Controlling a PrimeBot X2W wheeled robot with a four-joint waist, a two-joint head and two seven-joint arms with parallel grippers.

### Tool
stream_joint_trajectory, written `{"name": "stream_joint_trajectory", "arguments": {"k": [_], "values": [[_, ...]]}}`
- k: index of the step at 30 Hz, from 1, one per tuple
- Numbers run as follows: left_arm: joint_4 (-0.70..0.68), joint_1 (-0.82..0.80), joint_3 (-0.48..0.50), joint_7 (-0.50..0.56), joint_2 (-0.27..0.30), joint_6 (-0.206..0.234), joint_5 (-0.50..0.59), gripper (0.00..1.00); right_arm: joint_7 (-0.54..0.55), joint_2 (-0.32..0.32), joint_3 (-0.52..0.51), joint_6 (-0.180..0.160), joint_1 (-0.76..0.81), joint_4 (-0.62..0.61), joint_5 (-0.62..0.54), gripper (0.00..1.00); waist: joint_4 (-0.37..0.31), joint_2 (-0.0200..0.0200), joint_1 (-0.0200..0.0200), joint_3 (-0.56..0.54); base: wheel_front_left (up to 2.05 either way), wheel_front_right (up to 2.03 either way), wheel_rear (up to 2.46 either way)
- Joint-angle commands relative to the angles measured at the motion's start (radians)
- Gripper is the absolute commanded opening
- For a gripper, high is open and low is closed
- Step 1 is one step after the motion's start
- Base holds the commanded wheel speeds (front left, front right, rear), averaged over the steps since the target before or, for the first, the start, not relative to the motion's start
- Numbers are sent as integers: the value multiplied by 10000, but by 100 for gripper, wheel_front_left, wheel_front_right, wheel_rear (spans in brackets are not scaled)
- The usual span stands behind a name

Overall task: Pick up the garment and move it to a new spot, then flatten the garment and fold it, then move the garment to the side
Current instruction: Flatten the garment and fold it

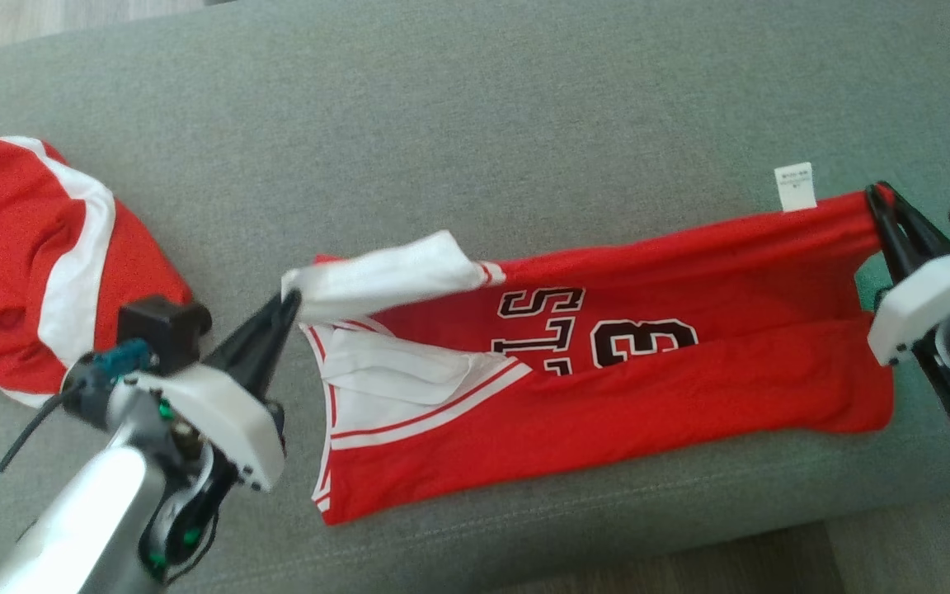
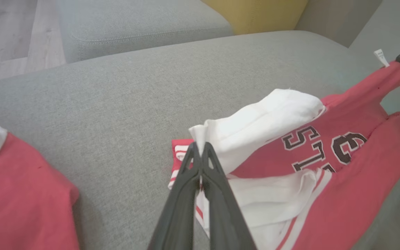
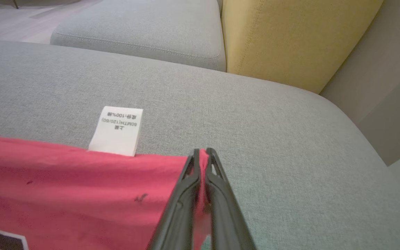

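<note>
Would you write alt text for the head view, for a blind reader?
A red jersey is stretched over a grey cushion: left fingers pinch its white end, right fingers its red corner. Another red garment lies at far left.

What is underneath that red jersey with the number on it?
The red jersey lies on the grey cushion, which shows all around it. Anything directly beneath the cloth is covered.

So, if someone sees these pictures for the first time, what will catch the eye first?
A red jersey with black-and-white lettering, held stretched across the grey sofa cushion: the left gripper pinches its white end, the right gripper its red corner near a white care label. At the cushion's far left lies a second red-and-white garment, crumpled.
</note>
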Motion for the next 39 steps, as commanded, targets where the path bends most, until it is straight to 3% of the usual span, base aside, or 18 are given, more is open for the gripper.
{"name": "stream_joint_trajectory", "arguments": {"k": [1,13,18,26,27,28,29,30,31,32,39], "values": [[-542,-181,414,129,556,21,-26,0,53,-346,-47,-6,234,-483,7,0,19,0,0,-46,0,0,0],[-1736,730,-358,1006,1246,-243,111,0,985,-721,-391,-6,1726,-1949,-545,0,38,0,0,-206,0,0,0],[-1871,832,-801,1233,1516,-566,370,0,1558,-697,-545,-6,2186,-2576,-577,0,-45,0,0,-185,0,0,0],[-1849,1063,-991,1329,1706,-636,377,0,2434,-742,-767,-6,2849,-3283,-573,0,-130,0,0,-300,0,0,0],[-1840,1090,-1035,1348,1721,-651,390,0,2557,-742,-872,-6,2916,-3320,-579,7,-132,0,0,-320,0,0,0],[-1826,1121,-1088,1378,1726,-671,393,0,2670,-734,-961,-6,2984,-3363,-604,66,-131,0,0,-339,0,0,0],[-1804,1160,-1141,1428,1718,-691,366,0,2805,-683,-1097,-6,3044,-3384,-578,100,-125,0,0,-359,0,0,0],[-1770,1206,-1183,1510,1712,-689,318,11,2891,-634,-1251,-6,3088,-3425,-601,100,-119,0,0,-377,0,0,0],[-1758,1228,-1231,1575,1730,-705,315,48,2991,-596,-1387,-6,3131,-3468,-641,100,-114,0,0,-398,0,0,0],[-1751,1249,-1209,1572,1719,-654,291,100,3071,-535,-1546,-6,3162,-3549,-680,100,-110,0,0,-420,0,0,0],[-1743,1110,-548,1001,1517,26,172,100,2747,179,-2545,-6,3115,-4599,-1034,100,-81,0,0,-578,0,0,0]]}}
